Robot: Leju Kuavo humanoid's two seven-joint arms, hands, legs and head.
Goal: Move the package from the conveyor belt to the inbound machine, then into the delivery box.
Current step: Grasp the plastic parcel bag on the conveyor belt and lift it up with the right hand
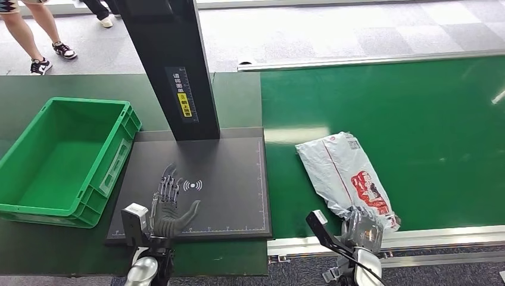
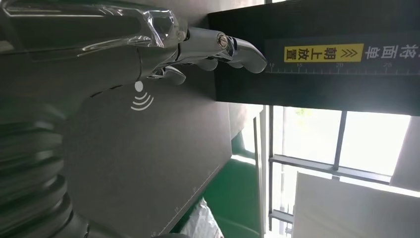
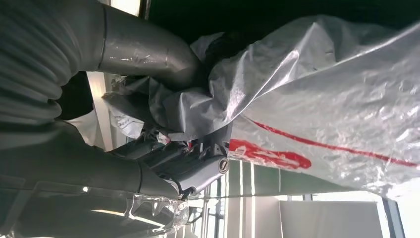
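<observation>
1. Package (image 1: 345,173): grey plastic mailer lying on the green conveyor belt (image 1: 417,107); near end bunched in the right hand (image 1: 361,229), whose thumb and fingers (image 3: 193,166) are closed on the film.
2. Risk: slick film slips out; the loose far end drags.
3. Left hand (image 1: 170,205): fingers spread, holding nothing, over the inbound machine (image 1: 232,190) plate; may obstruct placement.
4. Delivery box (image 1: 24,161): beyond the machine, a long carry.

This is a parcel-sorting or logistics floor. A green conveyor belt (image 1: 417,119) runs beyond the right hand (image 1: 362,229), and a black scanning platform (image 1: 238,179) lies under the left hand (image 1: 170,208). A green plastic crate (image 1: 36,196) stands just beside the platform.
</observation>
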